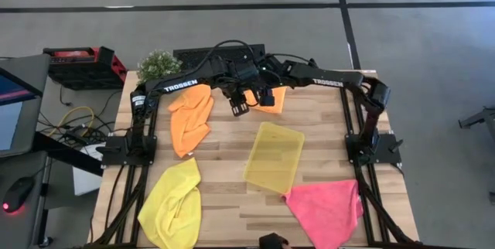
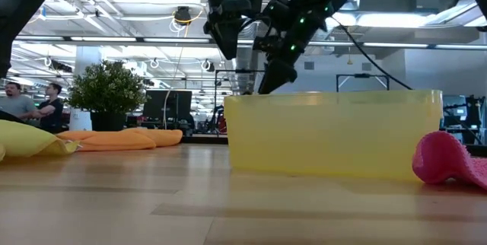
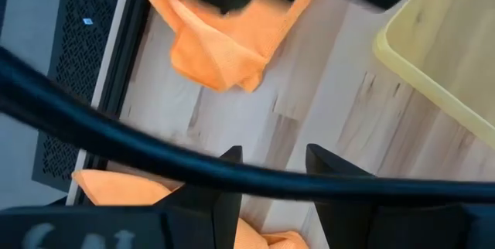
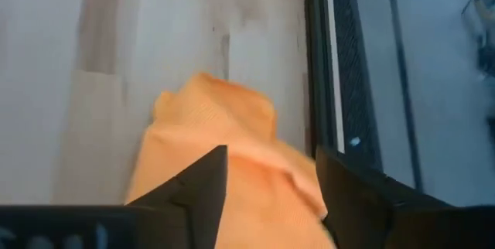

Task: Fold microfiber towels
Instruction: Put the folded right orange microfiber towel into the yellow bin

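Hovering with both jaws open and empty, we judge our right gripper (image 1: 267, 99) must next pull back from the orange towel (image 1: 272, 100).

Two orange towels (image 1: 190, 119) (image 1: 272, 100), one bright yellow towel (image 1: 172, 202) and one hot pink towel (image 1: 328, 209) are seen on the pale wood-grain table (image 1: 232, 141); the tray (image 1: 274, 156) is translucent yellow, the arms (image 1: 186, 85) black with white lettering, the plant (image 1: 158, 63) green

A translucent yellow tray (image 1: 274, 156) lies mid-table (image 1: 232, 137), a potted plant (image 1: 159, 64) stands at its far-left corner beside a red toolbox (image 1: 81, 65).
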Robot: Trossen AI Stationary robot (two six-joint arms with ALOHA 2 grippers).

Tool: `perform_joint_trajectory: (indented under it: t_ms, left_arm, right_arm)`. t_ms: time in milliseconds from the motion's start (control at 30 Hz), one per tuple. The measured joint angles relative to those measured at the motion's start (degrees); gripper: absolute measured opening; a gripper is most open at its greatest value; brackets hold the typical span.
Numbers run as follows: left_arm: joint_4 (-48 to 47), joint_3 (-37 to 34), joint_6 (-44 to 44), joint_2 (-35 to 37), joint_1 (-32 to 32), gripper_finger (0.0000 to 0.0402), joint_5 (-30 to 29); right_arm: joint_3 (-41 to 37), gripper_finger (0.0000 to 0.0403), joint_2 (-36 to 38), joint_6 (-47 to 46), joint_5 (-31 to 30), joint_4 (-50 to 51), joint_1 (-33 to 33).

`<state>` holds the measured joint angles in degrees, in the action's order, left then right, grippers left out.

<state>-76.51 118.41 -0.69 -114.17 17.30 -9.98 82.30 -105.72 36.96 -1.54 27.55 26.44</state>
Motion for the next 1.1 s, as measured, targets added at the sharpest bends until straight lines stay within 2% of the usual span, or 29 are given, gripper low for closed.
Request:
perform_joint_trajectory:
  t_ms: [167,300,433,567,800,967,1100]
  left_arm:
    - [-0.14,0.04,1.14,1.75,0.09,0.0137,-1.52]
    - [0.8,-0.39,6.38,2.25,0.22,0.0137,-0.73]
    - [5.39,-4.54,13.38,2.22,0.37,0.0137,3.58]
    - [14.9,-10.78,21.42,2.21,0.37,0.0137,7.69]
    - [31.1,-21.96,33.11,1.41,0.5,0.0137,7.82]
    - [43.15,-26.88,34.56,-1.02,0.5,0.0137,6.71]
    - [43.72,-27.52,34.42,-4.71,0.53,0.0137,4.67]
  right_arm:
    - [0.0,0.0228,6.56,-2.45,0.69,11.6,0.19]
    - [-0.02,0.0224,11.73,-5.37,3.19,20.16,0.7]
    - [-0.02,0.0222,17.2,-8.46,3.41,25.12,0.41]
    - [-0.04,0.0221,22.63,-11.35,3.27,26.86,-0.37]
    - [-0.02,0.0221,30.99,-15.29,3.3,26.43,-3.06]
    - [-0.02,0.0221,33.2,-16.69,3.3,26.36,-4.5]
    - [-0.01,0.0221,33.34,-17.57,3.29,26.41,-4.88]
